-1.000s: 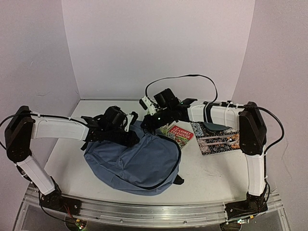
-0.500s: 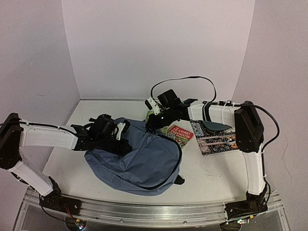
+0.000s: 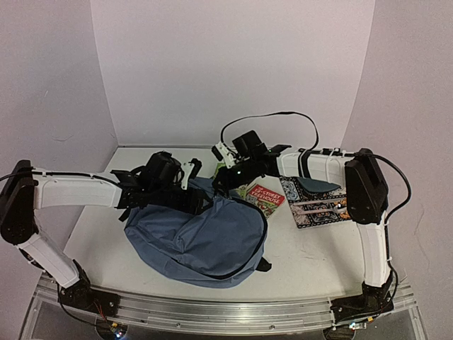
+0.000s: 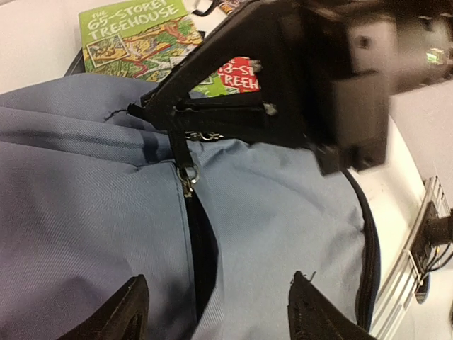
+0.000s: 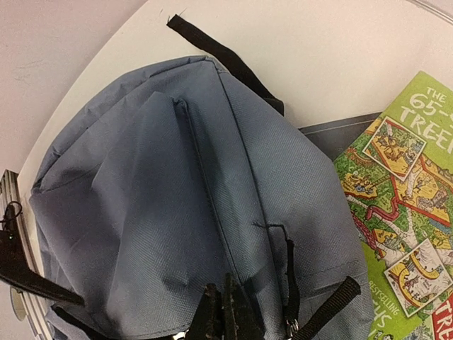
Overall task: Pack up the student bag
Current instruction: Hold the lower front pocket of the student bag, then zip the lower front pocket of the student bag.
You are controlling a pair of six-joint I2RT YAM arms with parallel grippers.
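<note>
Near edge: aluminium rail (image 3: pixel 226 310), then white table (image 3: pixel 311 248) with the student bag (image 3: pixel 198 237) slumped lower centre, zip partly open. The left gripper (image 4: pixel 221 312) hangs over it, jaws wide and nothing held, while the right gripper (image 5: pixel 223 315) is pinched tight on the bag's black zipper pull tab, at the slider. Behind the bag: green book (image 4: pixel 134 32) reading "THE 65-STOREY TREEHOUSE", red book (image 3: pixel 266 199) also a "TREEHOUSE" title (number unreadable), patterned black case (image 3: pixel 315 204) at centre right, then plain pale lilac walls (image 3: pixel 226 71).
</note>
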